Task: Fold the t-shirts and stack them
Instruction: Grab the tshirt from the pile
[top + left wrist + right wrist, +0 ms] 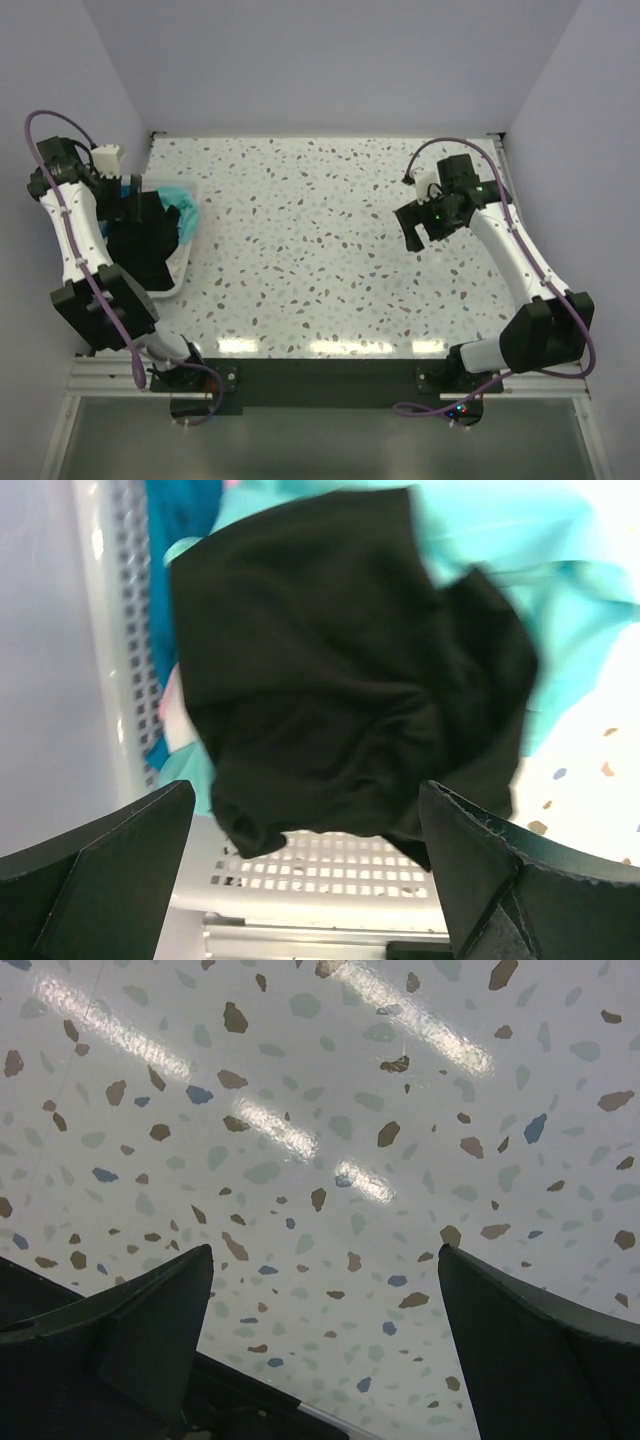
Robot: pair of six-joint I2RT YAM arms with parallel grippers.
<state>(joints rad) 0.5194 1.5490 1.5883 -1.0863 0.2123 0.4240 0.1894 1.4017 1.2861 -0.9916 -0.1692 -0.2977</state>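
A crumpled black t-shirt (340, 670) lies on top of the pile in the white slatted basket (330, 875) at the far left; it also shows in the top view (148, 245). Teal-turquoise t-shirts (520, 550) lie under and beside it, and one shows in the top view (183, 205). My left gripper (305, 875) is open just above the basket, its jaws wide on either side of the black shirt's near edge, holding nothing. In the top view the left gripper (138, 210) blends into the black cloth. My right gripper (413, 228) is open and empty above the bare table (330, 1160).
The basket (187, 262) stands at the table's left edge against the left wall. The speckled tabletop (320, 250) stretches between the two arms. Walls close in the left, back and right sides.
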